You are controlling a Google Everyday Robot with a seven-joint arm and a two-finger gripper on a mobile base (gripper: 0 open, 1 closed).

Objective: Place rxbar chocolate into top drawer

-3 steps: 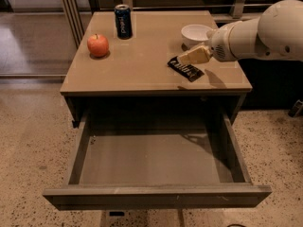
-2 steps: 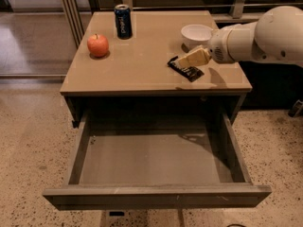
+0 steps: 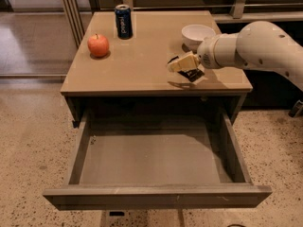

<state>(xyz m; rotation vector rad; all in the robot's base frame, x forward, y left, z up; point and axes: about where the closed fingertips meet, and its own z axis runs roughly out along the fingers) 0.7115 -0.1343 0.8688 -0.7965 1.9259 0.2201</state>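
Tabletop [image 3: 142, 56]: flat, smooth, tan-brown, square-cornered, with a dull sheen.

Top drawer [image 3: 156, 196]: pulled fully out below the tabletop. It was wide and shallow, with a plain flat front panel, straight side walls and a bare matte grey floor. Nothing lay inside it.

Gripper [image 3: 183, 63]: positioned over the right front part of the tabletop, at the end of a smooth, rounded white arm [image 3: 265, 46] entering from the right. Its pale tan fingers [image 3: 180, 64] were open just above the rxbar chocolate [image 3: 194, 74], a thin flat rectangular bar in a black wrapper. The bar lay at an angle beneath the fingers, one dark end showing left of the fingers and the other below and to the right. A shadow lay on the tabletop just beneath the gripper. The bar was on the tabletop, not in the drawer.

Bowl [image 3: 198, 33]: white, round, smooth-walled, standing near the right rear edge just behind the gripper; its contents could not be made out.

Soda can [image 3: 123, 21]: dark blue cylinder, upright at the rear.

Apple [image 3: 98, 45]: red, round, glossy, near the left edge.
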